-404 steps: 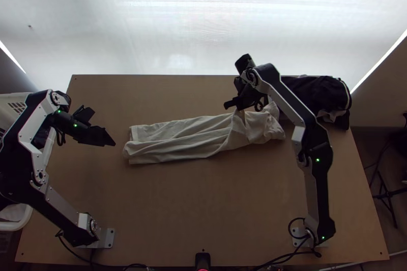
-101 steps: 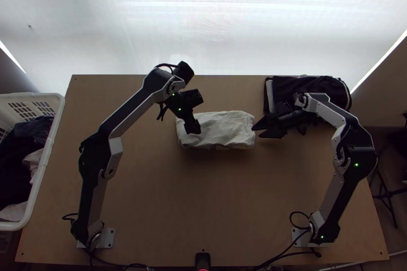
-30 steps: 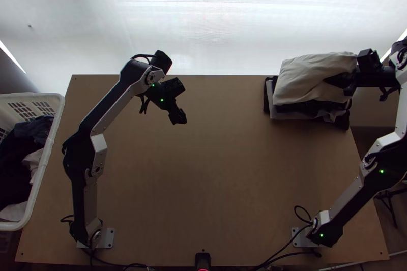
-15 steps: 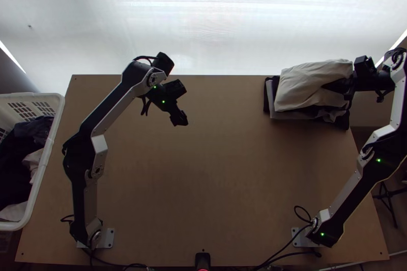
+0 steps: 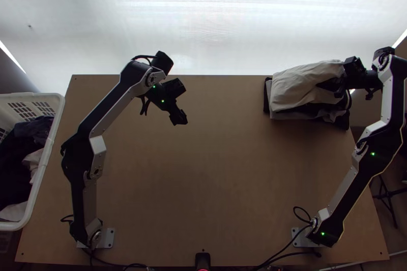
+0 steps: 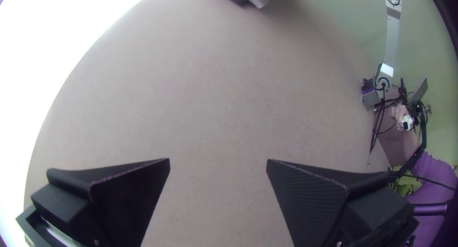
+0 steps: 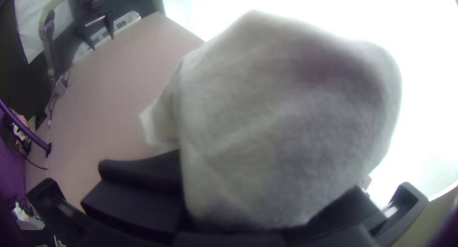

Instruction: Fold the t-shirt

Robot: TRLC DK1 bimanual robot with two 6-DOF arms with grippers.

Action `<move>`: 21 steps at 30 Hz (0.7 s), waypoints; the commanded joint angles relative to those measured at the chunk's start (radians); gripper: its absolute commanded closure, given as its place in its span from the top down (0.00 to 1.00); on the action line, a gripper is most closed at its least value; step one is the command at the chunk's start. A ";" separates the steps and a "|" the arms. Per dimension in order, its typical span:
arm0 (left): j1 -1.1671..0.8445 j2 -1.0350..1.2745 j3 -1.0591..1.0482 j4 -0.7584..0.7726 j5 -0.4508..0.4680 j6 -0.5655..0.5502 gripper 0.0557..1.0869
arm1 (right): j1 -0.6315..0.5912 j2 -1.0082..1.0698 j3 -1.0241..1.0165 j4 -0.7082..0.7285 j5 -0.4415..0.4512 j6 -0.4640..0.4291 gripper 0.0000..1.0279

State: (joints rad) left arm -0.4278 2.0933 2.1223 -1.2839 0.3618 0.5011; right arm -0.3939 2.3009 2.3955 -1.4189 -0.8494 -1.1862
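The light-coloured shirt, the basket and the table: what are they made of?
The shirt looks like soft, matte cloth, maybe cotton: it droops and wrinkles, but I can't be sure which fibre. The basket looks like hard white plastic, with neat slots in its smooth walls. The table seems to be wood, perhaps plywood: a flat, plain, light brown board.

The t-shirt [image 5: 297, 85] has moved onto the clothes pile [image 5: 304, 113].
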 commanded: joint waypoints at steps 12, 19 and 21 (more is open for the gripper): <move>0.001 -0.021 0.002 -0.005 0.000 0.005 0.96 | -0.025 0.080 -0.007 0.294 0.265 0.185 0.08; 0.003 -0.024 0.004 -0.005 0.000 0.008 0.96 | -0.046 0.028 -0.036 0.294 0.300 0.232 0.90; 0.004 -0.024 0.004 -0.005 0.000 0.008 0.96 | -0.051 0.002 -0.062 0.293 0.300 0.232 0.95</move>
State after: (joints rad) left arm -0.4252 2.0720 2.1242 -1.2892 0.3618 0.5060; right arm -0.4301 2.3535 2.3764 -1.1370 -0.5735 -0.9787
